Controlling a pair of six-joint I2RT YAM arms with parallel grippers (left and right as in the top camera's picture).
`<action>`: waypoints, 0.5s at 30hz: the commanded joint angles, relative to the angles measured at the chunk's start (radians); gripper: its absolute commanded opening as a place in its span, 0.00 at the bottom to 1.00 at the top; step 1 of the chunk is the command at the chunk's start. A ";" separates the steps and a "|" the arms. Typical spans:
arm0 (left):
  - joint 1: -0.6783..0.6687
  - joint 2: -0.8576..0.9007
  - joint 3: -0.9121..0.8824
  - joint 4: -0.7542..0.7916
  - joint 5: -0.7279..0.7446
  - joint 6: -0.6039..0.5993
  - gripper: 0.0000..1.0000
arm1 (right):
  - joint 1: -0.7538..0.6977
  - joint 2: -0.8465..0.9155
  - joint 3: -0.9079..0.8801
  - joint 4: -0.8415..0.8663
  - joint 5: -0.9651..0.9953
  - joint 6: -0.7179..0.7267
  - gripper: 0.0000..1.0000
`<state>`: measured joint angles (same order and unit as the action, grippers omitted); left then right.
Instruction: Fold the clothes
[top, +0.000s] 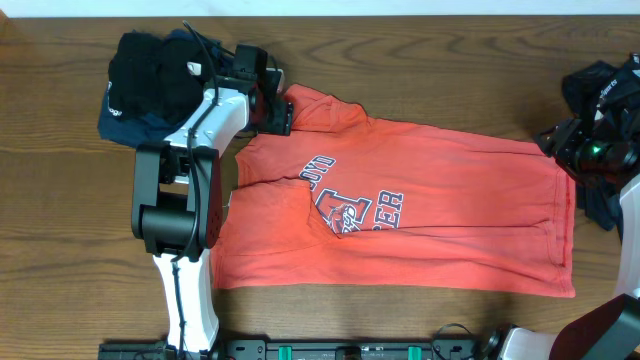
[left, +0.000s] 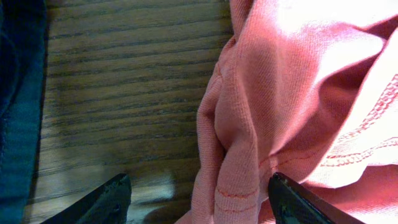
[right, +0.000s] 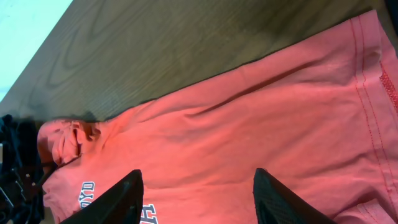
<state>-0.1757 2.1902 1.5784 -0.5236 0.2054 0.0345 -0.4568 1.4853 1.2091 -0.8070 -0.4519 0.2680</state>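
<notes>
At the far left corner of the orange-red T-shirt (top: 440, 200), the left gripper (left: 199, 182) sits low over a bunched sleeve. Its fingers are apart, with a ridge of cloth lying between them, not pinched. The shirt lies face up across the middle of the wooden tabletop (top: 400, 60), its long axis running left to right and its hem toward the right. The right gripper (right: 198, 180) hovers at that hem end, off the far right corner, its fingers apart and empty above the cloth. Each arm is therefore nearest to its own end of the shirt, so a fold would probably start from the left sleeve.

A black and navy pile (top: 150, 85) rests just left of the left gripper. Another dark garment (top: 602, 88) lies at the right edge. Bare wood along the far side leaves room to work.
</notes>
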 joint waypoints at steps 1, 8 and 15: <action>-0.013 -0.034 0.011 -0.002 -0.054 0.014 0.73 | 0.006 -0.009 0.006 -0.002 0.003 -0.015 0.55; -0.018 -0.069 0.017 0.008 -0.093 0.014 0.71 | 0.006 -0.009 0.006 -0.012 0.020 -0.015 0.55; -0.034 -0.118 0.016 0.000 -0.046 0.014 0.68 | 0.006 -0.009 0.006 -0.015 0.023 -0.015 0.56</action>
<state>-0.2005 2.1090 1.5784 -0.5144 0.1291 0.0345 -0.4568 1.4853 1.2091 -0.8188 -0.4362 0.2680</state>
